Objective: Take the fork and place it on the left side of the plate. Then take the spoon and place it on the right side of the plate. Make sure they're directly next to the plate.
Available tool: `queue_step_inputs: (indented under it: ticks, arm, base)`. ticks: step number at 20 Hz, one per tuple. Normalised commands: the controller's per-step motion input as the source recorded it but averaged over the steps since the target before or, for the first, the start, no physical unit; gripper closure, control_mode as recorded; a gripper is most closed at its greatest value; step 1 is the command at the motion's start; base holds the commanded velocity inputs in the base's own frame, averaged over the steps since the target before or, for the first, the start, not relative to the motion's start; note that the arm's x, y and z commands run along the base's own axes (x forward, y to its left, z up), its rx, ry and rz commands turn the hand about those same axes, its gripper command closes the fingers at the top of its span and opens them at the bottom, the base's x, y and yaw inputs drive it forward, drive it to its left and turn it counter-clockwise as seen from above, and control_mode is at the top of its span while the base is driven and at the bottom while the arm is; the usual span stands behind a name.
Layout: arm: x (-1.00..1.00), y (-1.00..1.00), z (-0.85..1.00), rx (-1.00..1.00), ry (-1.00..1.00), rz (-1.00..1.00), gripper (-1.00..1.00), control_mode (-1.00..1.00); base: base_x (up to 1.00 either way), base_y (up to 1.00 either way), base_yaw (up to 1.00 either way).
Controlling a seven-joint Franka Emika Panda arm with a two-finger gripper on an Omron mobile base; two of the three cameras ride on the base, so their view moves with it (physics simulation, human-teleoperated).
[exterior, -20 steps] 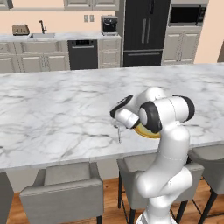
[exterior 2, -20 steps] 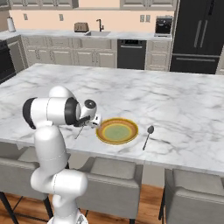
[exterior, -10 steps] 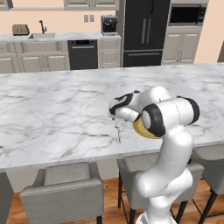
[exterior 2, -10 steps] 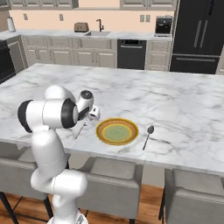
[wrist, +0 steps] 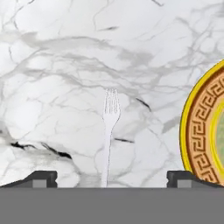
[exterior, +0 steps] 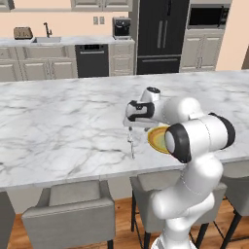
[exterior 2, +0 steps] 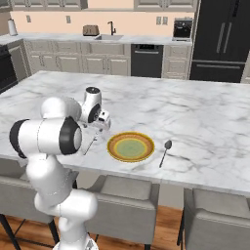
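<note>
The fork (wrist: pixel 109 131) lies flat on the marble, prongs pointing away from the counter's front edge, a short strip of bare marble left of the plate (wrist: pixel 203 131). My gripper (wrist: pixel 112 177) hangs just above the fork's handle, open, with nothing between its fingertips (wrist: pixel 41 177). From the left base the fork (exterior: pixel 132 146) shows below the gripper (exterior: pixel 130 128), with the yellow plate (exterior: pixel 154 139) partly behind my arm. In the right base view the gripper (exterior 2: pixel 100 128) hovers over the fork (exterior 2: pixel 89 145), the plate (exterior 2: pixel 131 146) sits near the front edge, and the dark spoon (exterior 2: pixel 164 152) lies just right of it.
Grey stools (exterior: pixel 68 214) stand along the counter's front edge. My own elbow (exterior: pixel 199 136) bulks over the counter beside the plate. Wide bare marble (exterior 2: pixel 195 107) stretches behind and to both sides.
The hand has risen a little off the fork and the elbow has swung outward. Jaws stayed open. Fork, plate and spoon lie where they were.
</note>
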Motion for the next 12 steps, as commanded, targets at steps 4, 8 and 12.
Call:
queue_step_inputs:
  ticks: [4,8,12]
  arm:
    - [-0.66,-0.50,0.27,0.00,0.11,0.00,-1.00,-1.00]
    - [-0.85,-0.55,0.11,0.01,0.01,0.00,-1.00,-1.00]
    - [-0.89,-0.47,0.04,0.00,0.00,0.00,-1.00,-1.00]
  base:
    - [0.00,0.00,0.00]
    - [0.00,0.00,0.00]
    - [0.00,0.00,0.00]
